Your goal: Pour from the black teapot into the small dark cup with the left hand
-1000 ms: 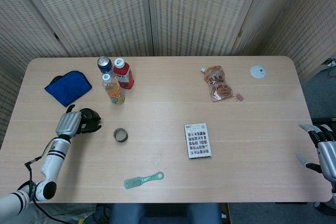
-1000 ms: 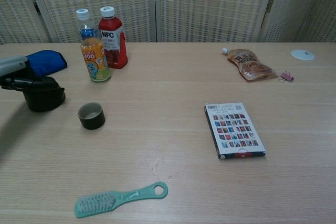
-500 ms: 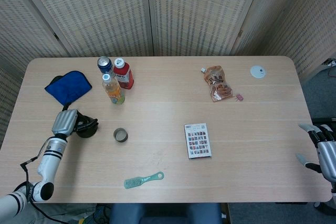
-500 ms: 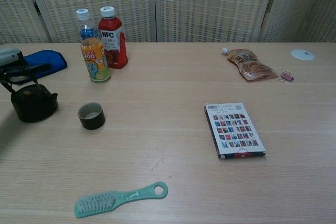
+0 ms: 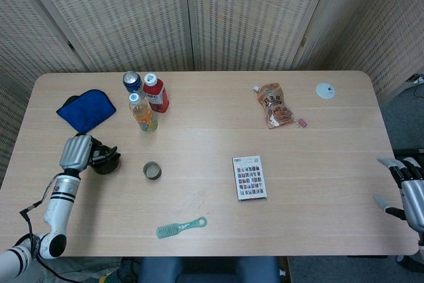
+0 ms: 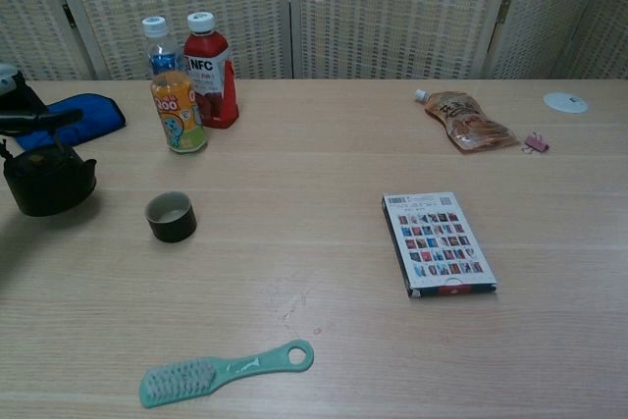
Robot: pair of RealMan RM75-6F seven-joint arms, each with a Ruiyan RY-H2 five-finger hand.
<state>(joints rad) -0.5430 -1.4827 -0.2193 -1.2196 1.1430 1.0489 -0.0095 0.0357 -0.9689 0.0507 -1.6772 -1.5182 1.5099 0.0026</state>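
Observation:
The black teapot is near the table's left edge, to the left of the small dark cup. My left hand is over the pot, and its dark fingers grip the handle above the lid. The pot stays upright. It hangs just above the table. The cup stands upright, apart from the pot. My right hand is off the table's right edge with its fingers spread and nothing in them; the chest view does not show it.
A blue cloth lies behind the teapot. An orange drink bottle, a red bottle and a can stand behind the cup. A green brush, a card box, a snack pouch and a white lid lie further right.
My left hand has lifted the teapot, with its fingers now around the handle. The right hand has stayed put.

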